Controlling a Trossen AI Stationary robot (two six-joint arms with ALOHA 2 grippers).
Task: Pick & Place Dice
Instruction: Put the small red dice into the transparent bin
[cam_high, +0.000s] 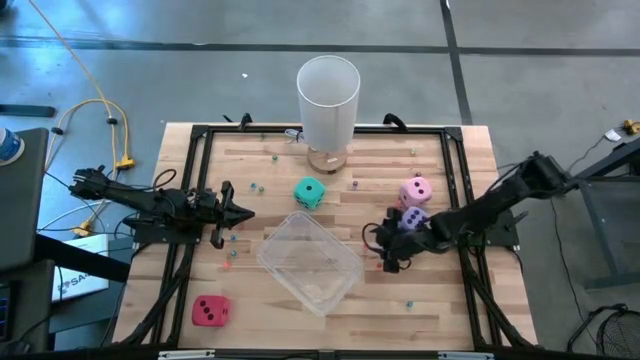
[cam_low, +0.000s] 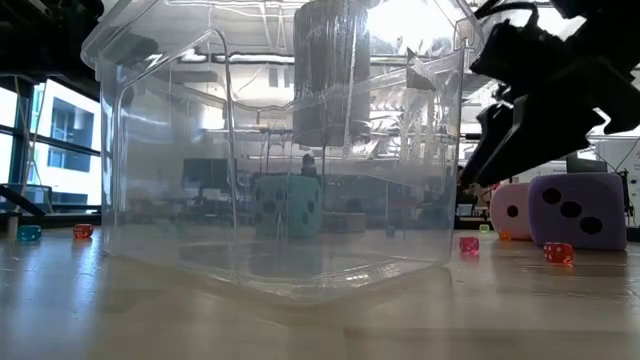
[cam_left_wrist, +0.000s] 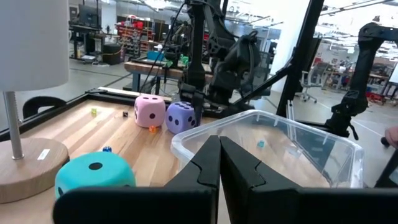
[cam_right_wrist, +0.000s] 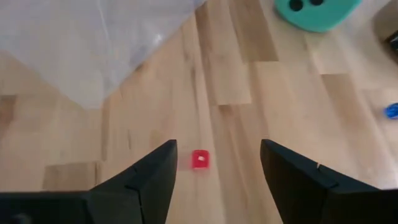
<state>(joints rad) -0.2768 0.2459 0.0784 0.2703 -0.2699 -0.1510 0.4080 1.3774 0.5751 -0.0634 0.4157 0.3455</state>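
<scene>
My right gripper (cam_high: 384, 252) hangs with fingers spread and empty, just beside the purple die (cam_high: 411, 220); I'd centre over the small red die before closing, then carry it to the clear bin (cam_high: 311, 261); left gripper (cam_high: 222, 218) is clenched, idle beside the bin. Four large dice: purple, pink (cam_high: 416, 190), teal (cam_high: 309, 192), red (cam_high: 210, 311); many small dice; one bin.
</scene>
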